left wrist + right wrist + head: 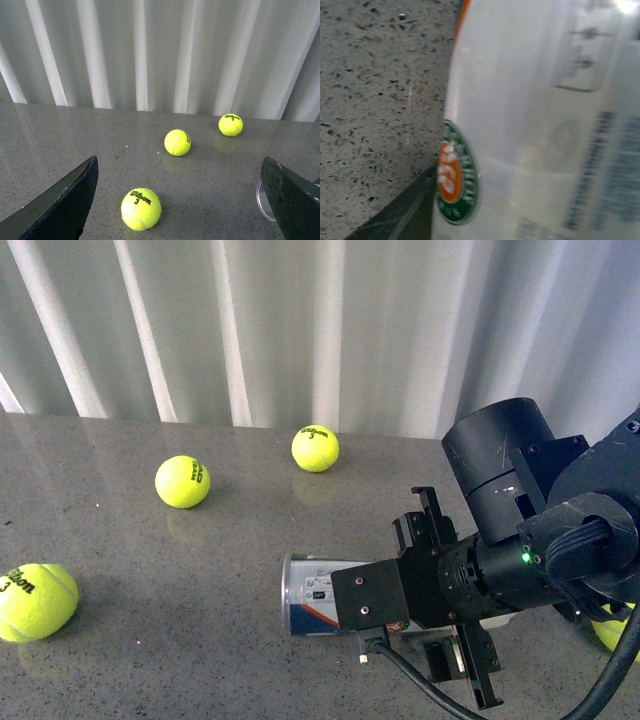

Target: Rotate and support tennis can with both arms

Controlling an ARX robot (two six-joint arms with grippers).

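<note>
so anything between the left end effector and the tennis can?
Nothing visible. The clear plastic tennis can shows beside one finger of the left end effector; the nearest yellow tennis ball lies ahead, apart from it.

Lab-like test bench: speckled grey countertop [150, 570], white ribbed backdrop [300, 330].

We see a grey speckled table [150, 660] with a glossy top. On it lies the tennis can [305, 595], flat on its side, its round end facing left. Yellow tennis balls rest well apart on the bare surface: a near-left ball [35, 600], a middle ball [183, 481] and a far ball [315, 448]. A fourth ball [612, 632] peeks out at the right edge
</note>
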